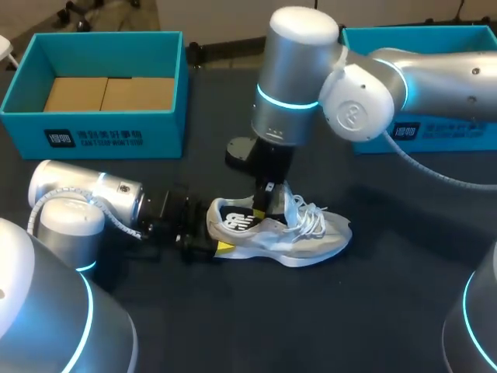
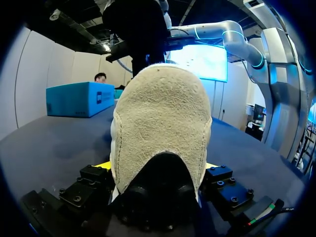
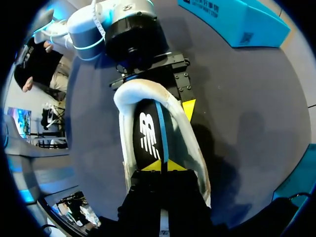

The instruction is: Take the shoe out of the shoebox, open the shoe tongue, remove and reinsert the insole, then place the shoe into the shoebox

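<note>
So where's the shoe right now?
In the head view the shoe stands on the table, near its middle and in front of the boxes, with its heel in the left gripper and the right gripper down in its opening.

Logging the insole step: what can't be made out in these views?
Head view: the right gripper covers part of the shoe's opening, but its tip is in view there.
Left wrist view: the heel blocks the rest of the shoe.
Right wrist view: the gripper's own body hides the toe; its hold on the insole is unclear.
</note>
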Robot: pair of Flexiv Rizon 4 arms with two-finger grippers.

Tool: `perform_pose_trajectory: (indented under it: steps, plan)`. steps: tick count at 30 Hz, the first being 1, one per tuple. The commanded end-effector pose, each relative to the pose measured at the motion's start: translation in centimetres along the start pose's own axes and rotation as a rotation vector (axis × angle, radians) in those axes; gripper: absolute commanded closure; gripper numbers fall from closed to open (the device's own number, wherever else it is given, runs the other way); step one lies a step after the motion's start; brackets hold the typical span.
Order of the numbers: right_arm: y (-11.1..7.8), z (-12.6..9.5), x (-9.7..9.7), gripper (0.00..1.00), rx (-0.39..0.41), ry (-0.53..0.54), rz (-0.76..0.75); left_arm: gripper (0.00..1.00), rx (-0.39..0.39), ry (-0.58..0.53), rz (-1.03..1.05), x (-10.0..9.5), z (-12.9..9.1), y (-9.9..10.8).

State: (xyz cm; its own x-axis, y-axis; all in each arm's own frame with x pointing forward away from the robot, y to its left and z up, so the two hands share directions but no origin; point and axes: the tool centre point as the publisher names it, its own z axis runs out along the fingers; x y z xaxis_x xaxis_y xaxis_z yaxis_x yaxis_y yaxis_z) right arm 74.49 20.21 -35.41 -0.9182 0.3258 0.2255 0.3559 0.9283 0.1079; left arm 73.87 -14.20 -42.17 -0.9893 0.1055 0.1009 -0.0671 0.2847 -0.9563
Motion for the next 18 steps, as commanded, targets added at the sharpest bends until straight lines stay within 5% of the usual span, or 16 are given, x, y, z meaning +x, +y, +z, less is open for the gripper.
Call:
perform_pose_trajectory:
  steps: [1,18]
  plan:
    - [0.8,-0.7,-0.1,1.0,0.006,0.014,-0.001,1.0,-0.001,-0.001,0.0,0.0,0.1,0.1]
    - [2.8,-2.7,-0.3,1.0,-0.023,0.09,-0.006,1.0,-0.001,-0.001,0.0,0.0,0.1,0.1]
